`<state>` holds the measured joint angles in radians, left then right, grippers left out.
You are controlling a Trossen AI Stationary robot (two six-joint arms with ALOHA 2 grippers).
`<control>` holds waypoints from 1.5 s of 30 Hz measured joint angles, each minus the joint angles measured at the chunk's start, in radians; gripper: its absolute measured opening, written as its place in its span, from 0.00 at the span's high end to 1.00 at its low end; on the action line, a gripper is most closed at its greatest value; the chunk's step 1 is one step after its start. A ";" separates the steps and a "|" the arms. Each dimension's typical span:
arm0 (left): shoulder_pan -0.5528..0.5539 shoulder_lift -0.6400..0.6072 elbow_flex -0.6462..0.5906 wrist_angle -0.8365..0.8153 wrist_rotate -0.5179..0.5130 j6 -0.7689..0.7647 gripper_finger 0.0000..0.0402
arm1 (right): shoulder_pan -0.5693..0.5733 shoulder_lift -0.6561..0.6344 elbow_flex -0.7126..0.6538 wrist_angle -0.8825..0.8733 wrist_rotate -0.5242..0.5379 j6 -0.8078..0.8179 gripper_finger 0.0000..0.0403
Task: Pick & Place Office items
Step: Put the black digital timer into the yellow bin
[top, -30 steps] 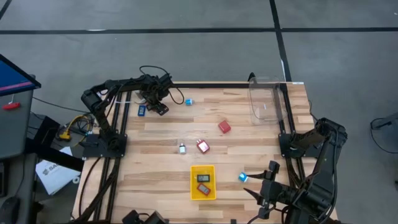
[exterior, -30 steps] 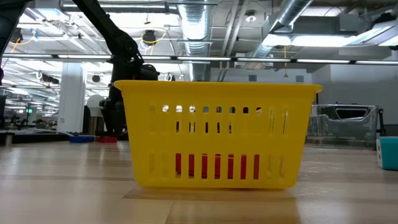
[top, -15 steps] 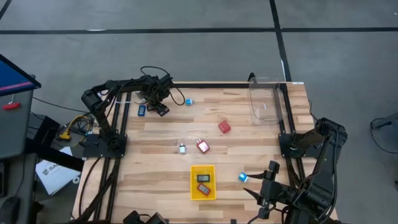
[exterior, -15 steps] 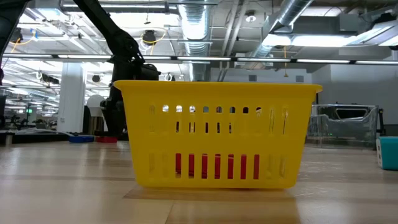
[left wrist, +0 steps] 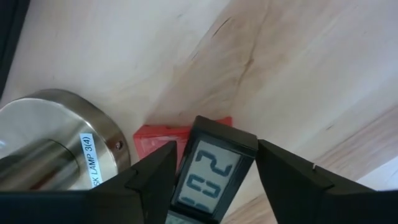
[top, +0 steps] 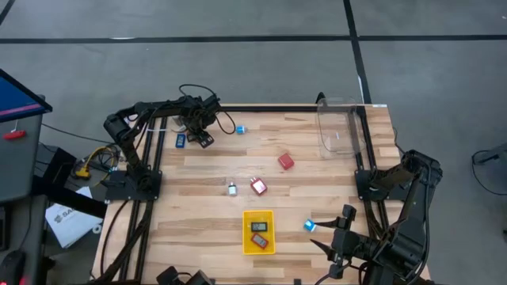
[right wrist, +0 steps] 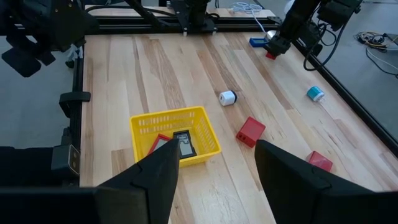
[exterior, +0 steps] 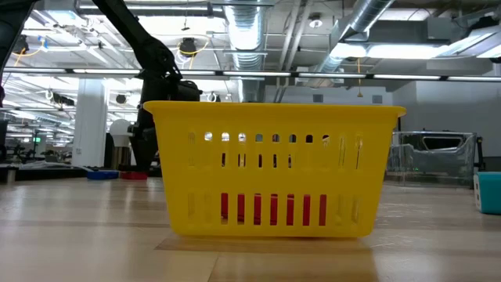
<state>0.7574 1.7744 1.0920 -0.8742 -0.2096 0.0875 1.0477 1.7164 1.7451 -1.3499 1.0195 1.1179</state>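
Gripping a small black clock (left wrist: pixel 208 174) between its two fingers, the left tool (top: pixel 203 138) is sitting at the worktop's (top: pixel 317 182) eleven o'clock corner, over a red piece (left wrist: pixel 158 138). Right tool (top: pixel 339 242) is waiting half-open, empty, at five o'clock.

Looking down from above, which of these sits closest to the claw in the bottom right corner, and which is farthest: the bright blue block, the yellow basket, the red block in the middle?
From the right gripper, at the table's near right edge:
1. Bright blue block, just beside it.
2. Yellow basket, near the table's front centre.
3. Red block, mid-table.
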 joint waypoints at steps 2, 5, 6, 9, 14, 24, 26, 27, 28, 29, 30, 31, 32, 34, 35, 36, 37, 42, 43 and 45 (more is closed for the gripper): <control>0.000 0.000 0.000 0.000 0.000 0.006 0.53 | 0.000 0.000 0.000 0.000 0.000 0.000 0.50; 0.000 0.000 0.000 0.000 -0.001 0.006 0.60 | 0.000 0.000 0.000 0.000 0.000 0.000 0.50; 0.000 0.000 0.001 0.000 -0.001 0.006 0.62 | 0.000 0.000 0.000 0.000 0.000 0.000 0.50; -0.001 -0.004 0.004 0.002 -0.005 0.006 0.67 | 0.000 0.000 0.000 0.000 0.000 0.000 0.50; -0.004 -0.005 0.003 0.002 0.003 0.012 0.70 | 0.000 0.000 0.000 0.000 0.000 0.000 0.50; -0.065 -0.082 -0.002 0.001 0.122 0.008 0.83 | 0.000 0.000 0.000 0.000 0.000 0.000 0.50; -0.084 -0.101 -0.002 0.001 0.121 0.004 0.85 | 0.000 0.000 0.000 0.001 0.000 0.000 0.50; -0.092 -0.110 -0.002 0.000 0.120 0.003 0.86 | 0.000 0.000 0.000 0.001 0.000 0.000 0.50; -0.101 -0.120 -0.002 -0.001 0.119 0.004 0.87 | 0.000 0.000 0.000 0.002 0.000 0.000 0.50; -0.108 -0.129 -0.002 0.001 0.113 0.010 0.87 | 0.000 0.000 0.000 0.003 0.000 0.000 0.50; -0.113 -0.138 -0.001 0.003 0.104 0.011 0.87 | 0.000 0.000 0.000 0.004 0.000 0.000 0.50; -0.118 -0.144 -0.001 0.003 0.090 0.012 0.86 | 0.000 0.000 0.000 0.004 0.000 0.000 0.50; -0.119 -0.149 -0.001 0.003 0.087 0.014 0.85 | 0.000 0.000 0.000 0.004 0.000 0.000 0.50; -0.118 -0.151 0.000 -0.011 0.084 0.013 0.80 | 0.000 0.000 0.000 0.004 0.000 0.000 0.50; -0.118 -0.150 0.000 -0.024 0.083 0.008 0.77 | 0.000 0.000 0.000 0.004 0.000 0.000 0.50; -0.117 -0.149 0.000 -0.031 0.082 -0.003 0.73 | 0.000 0.000 0.000 0.004 0.000 0.000 0.50; -0.117 -0.145 0.000 -0.028 0.080 -0.014 0.69 | 0.000 0.000 0.000 0.004 0.000 0.000 0.50; -0.149 -0.135 -0.001 -0.023 0.082 0.057 0.49 | -0.001 0.000 0.000 0.004 0.001 0.000 0.50; -0.167 -0.135 -0.008 -0.025 0.070 0.105 0.45 | -0.001 0.000 0.000 0.004 0.001 0.000 0.50; -0.210 -0.135 -0.021 -0.040 0.032 0.177 0.39 | -0.001 0.000 0.000 0.004 0.000 0.000 0.50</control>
<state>0.5475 1.6398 1.0708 -0.9143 -0.1772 0.2649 1.0466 1.7161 1.7451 -1.3460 1.0199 1.1177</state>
